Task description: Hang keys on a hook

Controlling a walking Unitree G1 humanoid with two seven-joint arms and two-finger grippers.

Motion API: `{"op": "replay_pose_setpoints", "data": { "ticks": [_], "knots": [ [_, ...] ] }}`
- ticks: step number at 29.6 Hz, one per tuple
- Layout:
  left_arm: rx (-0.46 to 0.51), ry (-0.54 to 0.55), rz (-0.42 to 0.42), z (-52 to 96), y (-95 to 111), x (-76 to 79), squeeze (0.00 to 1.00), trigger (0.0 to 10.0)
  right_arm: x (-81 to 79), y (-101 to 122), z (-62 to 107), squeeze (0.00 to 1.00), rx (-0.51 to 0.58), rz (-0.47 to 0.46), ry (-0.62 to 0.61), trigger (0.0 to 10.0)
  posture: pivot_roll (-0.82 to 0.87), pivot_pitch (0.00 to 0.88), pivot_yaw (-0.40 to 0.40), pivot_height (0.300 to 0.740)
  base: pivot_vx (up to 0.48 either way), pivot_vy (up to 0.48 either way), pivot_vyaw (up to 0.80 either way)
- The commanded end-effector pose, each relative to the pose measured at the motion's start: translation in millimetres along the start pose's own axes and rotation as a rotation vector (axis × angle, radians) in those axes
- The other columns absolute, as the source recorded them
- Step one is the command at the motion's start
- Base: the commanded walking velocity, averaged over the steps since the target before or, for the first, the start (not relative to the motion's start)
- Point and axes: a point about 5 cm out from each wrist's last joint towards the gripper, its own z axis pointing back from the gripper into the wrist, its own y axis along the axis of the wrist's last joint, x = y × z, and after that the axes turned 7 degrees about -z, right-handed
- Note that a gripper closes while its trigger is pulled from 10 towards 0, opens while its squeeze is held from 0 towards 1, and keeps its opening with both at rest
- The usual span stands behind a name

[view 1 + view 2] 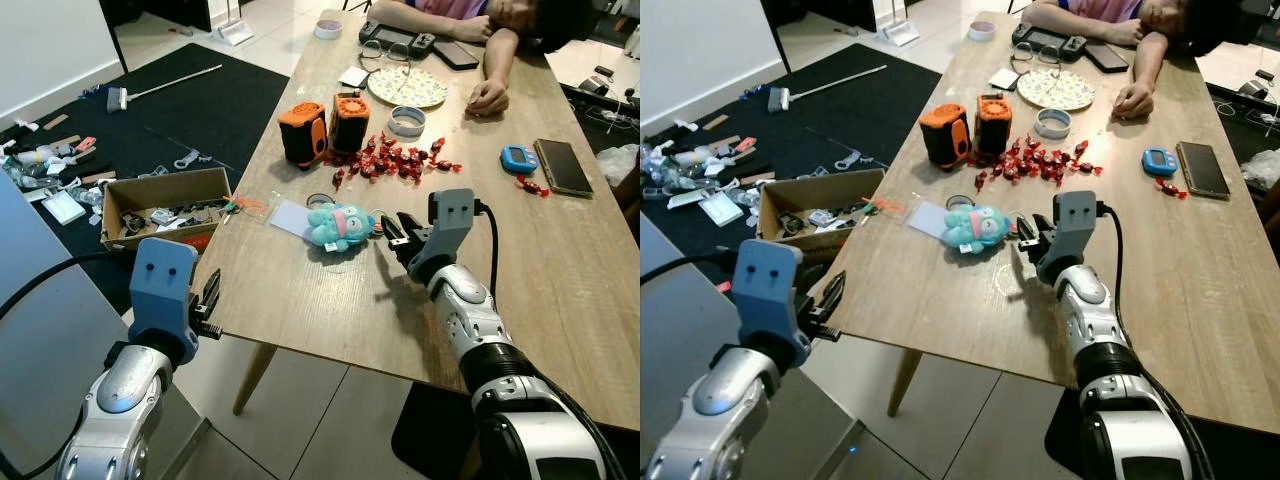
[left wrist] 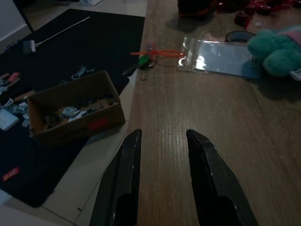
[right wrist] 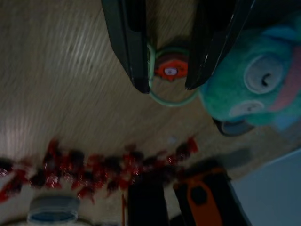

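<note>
The keys are a teal plush toy [image 1: 340,225] with a green ring [image 3: 171,104] and an orange tag [image 3: 170,70], lying mid-table on the wooden table [image 1: 300,290]. My right gripper [image 1: 393,232] is low over the table just right of the plush. In the right wrist view, my right gripper [image 3: 165,87] is open, its fingers straddling the ring and tag. My left gripper [image 1: 208,300] hovers at the table's near left edge. In the left wrist view, my left gripper [image 2: 162,136] is open with nothing between its fingers.
A clear bag [image 2: 218,49] and an orange-green lanyard [image 2: 153,53] lie left of the plush. Behind are two orange-black devices [image 1: 303,133], red candies [image 1: 395,158], a tape roll [image 1: 407,121] and a plate [image 1: 406,87]. A person's arm [image 1: 490,60] rests at the far end. A cardboard box [image 1: 165,205] sits on the floor.
</note>
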Motion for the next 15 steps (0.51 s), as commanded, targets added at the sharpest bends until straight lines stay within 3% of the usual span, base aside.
{"op": "replay_pose_setpoints", "data": {
  "ticks": [1, 15],
  "knots": [
    [-0.015, 0.005, -0.001, 4.6, -1.8, -0.3, 0.0, 10.0, 2.3, -13.6, 3.3, 0.0, -0.054, -0.027, -0.02, 10.0, 0.33, 0.296, -0.037, 0.74, 0.0, 0.0, 0.0],
    [-0.024, -0.007, 0.001, 4.0, -2.1, 2.7, 0.0, 10.0, -2.0, -15.2, -1.3, 0.0, -0.089, -0.06, 0.033, 10.0, 0.32, 0.285, -0.034, 0.74, 0.0, 0.0, 0.0]
  ]
}}
